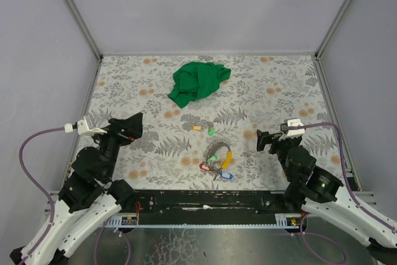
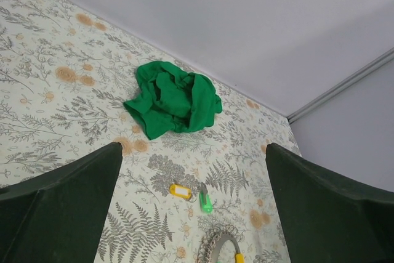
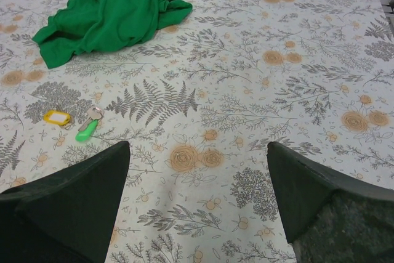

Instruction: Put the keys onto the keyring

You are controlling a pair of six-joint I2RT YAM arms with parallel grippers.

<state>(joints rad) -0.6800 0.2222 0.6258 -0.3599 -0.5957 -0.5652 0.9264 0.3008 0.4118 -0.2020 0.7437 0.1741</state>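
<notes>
- The keyring (image 1: 221,151), a thin wire loop, lies flat between the two grippers, nearer the right fingers than the left.
- A bunch of keys (image 1: 217,169) with green, yellow, red and blue tags is gathered at the loop and spread from it toward the near edge. Whether they are threaded on cannot be told.
- Two loose keys lie just beyond the loop, ahead and to the left of the right fingers.
- The yellow-tagged key (image 3: 57,117) has its long axis running left to right in the right wrist view.
- The green-tagged key (image 3: 87,129) lies just beside it on a slant, tag toward the near left and metal blade toward the far right.
- The fingers of the left gripper (image 1: 138,126) are spread wide, with nothing between them.
- The fingers of the right gripper (image 1: 260,141) are likewise spread wide and hold nothing.
- A crumpled green cloth (image 1: 198,82) lies well beyond both pairs of fingers.
- The table (image 1: 279,85) is covered in a pale print of grey ferns and orange flowers.
- It is enclosed by plain pale walls (image 1: 205,4).
</notes>
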